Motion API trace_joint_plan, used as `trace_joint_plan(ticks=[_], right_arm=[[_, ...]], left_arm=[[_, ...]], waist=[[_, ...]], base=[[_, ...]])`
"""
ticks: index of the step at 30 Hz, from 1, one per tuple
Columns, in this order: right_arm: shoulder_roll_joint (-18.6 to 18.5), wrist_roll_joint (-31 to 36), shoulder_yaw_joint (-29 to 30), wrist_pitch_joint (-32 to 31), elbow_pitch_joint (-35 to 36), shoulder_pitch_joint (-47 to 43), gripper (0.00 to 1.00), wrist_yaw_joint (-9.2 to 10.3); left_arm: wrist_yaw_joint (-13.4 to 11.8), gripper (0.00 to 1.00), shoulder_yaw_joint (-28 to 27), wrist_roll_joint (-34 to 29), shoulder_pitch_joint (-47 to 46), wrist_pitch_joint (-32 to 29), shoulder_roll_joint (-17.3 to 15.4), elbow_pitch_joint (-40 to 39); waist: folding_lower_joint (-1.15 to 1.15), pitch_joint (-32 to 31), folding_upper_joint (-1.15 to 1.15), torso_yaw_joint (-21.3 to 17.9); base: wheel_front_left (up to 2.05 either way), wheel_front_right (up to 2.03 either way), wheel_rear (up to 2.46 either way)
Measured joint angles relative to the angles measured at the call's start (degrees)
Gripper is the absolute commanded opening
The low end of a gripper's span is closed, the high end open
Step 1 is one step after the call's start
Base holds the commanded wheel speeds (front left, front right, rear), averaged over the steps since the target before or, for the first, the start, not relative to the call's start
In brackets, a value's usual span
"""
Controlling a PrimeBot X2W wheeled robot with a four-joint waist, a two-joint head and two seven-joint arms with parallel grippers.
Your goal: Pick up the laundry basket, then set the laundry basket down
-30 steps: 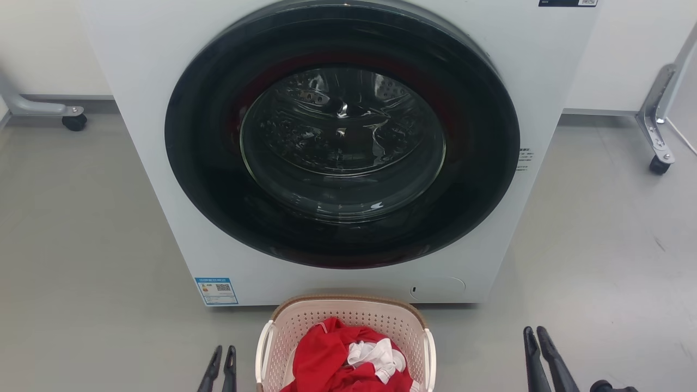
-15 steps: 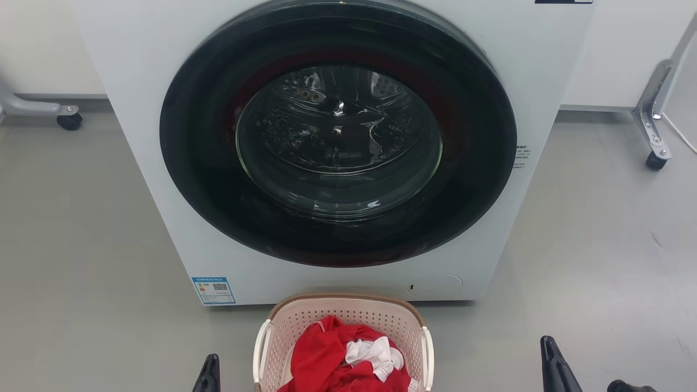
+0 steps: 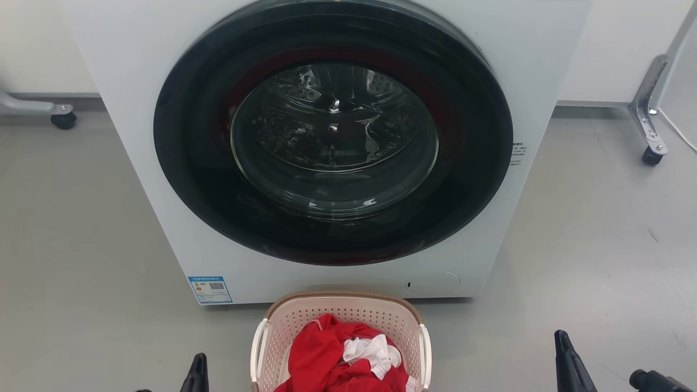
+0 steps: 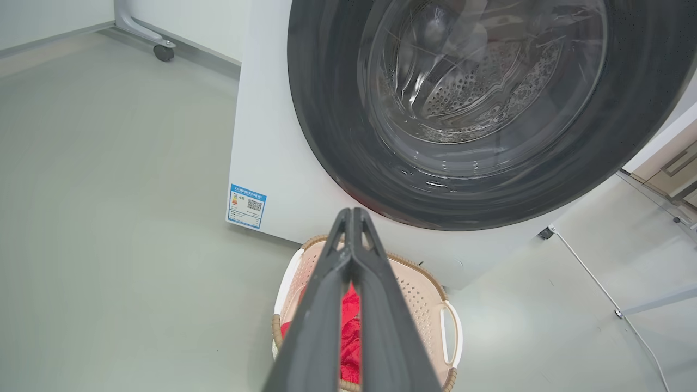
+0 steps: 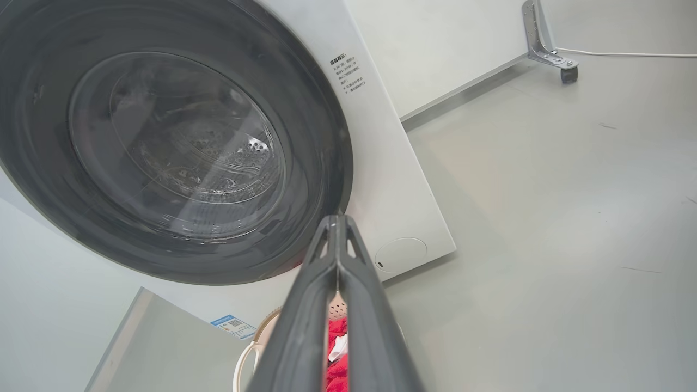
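Both the left gripper [image 3: 199, 365] and right gripper [image 3: 562, 345], fingers together, flank the cream-pink perforated plastic laundry basket [image 3: 326, 314]; closing in unopened risks shoving it.

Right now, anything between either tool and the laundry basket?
Nothing visible: bare floor lies between the left tool and the laundry basket, and a wider stretch between the right tool and it. Both tools are shut.

The left claw [image 4: 353, 216] has its two dark fingers pressed together, tips touching. The right claw [image 5: 337, 222] is closed likewise. In the head view both tips poke up from the bottom edge, well apart
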State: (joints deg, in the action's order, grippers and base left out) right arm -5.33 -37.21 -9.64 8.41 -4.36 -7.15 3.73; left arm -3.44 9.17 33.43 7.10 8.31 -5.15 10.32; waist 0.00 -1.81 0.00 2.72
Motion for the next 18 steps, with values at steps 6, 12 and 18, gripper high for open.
trace_joint_plan(ticks=[6, 12, 18], right_arm=[[0.36, -4.5, 1.48, -1.35, -1.18, 1.02, 0.0, -0.73], [0.58, -8.32, 2.67, -2.4, -1.91, 2.11, 0.0, -1.45], [0.73, -13.07, 4.15, -3.83, -3.11, 3.09, 0.0, -2.45]], left_arm=[[1.01, 0.0, -1.42, 5.39, -1.3, -1.24, 0.12, 0.41], [1.55, 0.0, -2.24, 9.42, -1.77, -2.36, 0.33, 0.91], [2.5, 0.0, -3.52, 13.95, -2.76, -3.78, 0.58, 1.62]], waist=[[0.0, 0.16, 0.0, -0.23], [0.0, 0.29, 0.0, -0.42], [0.0, 0.45, 0.0, -0.65]], base=[[0.0, 0.0, 0.0], [0.0, 0.0, 0.0], [0.0, 0.0, 0.0]])
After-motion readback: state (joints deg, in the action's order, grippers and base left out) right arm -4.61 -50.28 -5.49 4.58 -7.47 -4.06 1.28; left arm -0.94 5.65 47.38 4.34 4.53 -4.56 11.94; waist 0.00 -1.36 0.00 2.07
